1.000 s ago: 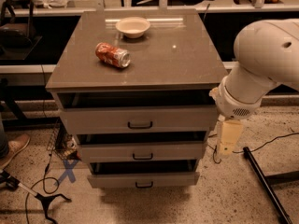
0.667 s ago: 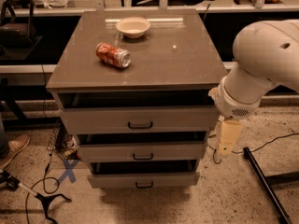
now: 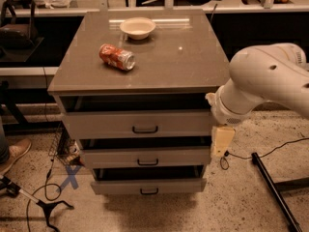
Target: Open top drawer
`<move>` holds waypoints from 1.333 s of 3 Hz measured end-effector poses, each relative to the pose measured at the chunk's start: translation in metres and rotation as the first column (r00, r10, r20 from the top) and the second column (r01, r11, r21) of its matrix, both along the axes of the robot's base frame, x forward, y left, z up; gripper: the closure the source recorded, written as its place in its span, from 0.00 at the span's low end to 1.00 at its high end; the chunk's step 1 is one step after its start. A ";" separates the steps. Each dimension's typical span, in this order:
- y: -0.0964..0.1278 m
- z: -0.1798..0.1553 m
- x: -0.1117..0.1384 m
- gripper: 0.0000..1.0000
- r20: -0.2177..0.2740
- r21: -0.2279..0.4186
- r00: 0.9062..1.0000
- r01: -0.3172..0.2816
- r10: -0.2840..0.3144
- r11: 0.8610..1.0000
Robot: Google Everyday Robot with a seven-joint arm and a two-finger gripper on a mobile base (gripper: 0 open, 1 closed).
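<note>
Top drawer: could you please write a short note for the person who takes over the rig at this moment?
The gripper hangs beside the right side of the cabinet, about level with the middle drawer, and is on no handle.
The top drawer is shut, though a dark gap shows above its front. Its handle is free.
Done: the drawer is not opened yet.
Left: bring the gripper to the handle and pull.
Note: a can on its side and a bowl are on the cabinet top.
</note>
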State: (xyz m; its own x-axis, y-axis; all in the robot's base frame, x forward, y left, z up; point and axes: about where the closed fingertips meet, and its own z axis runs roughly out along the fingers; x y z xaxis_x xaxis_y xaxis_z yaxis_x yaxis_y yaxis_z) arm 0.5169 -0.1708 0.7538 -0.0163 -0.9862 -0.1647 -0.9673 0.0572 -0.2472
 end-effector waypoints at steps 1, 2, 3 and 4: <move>0.011 -0.028 0.032 0.00 0.021 0.019 1.000 -0.017 0.017 1.000; 0.015 -0.049 0.048 0.00 -0.001 0.027 1.000 -0.020 0.020 0.999; 0.022 -0.063 0.065 0.00 -0.005 0.025 1.000 -0.019 0.019 1.000; 0.025 -0.087 0.087 0.02 -0.039 0.040 0.999 -0.001 0.003 0.999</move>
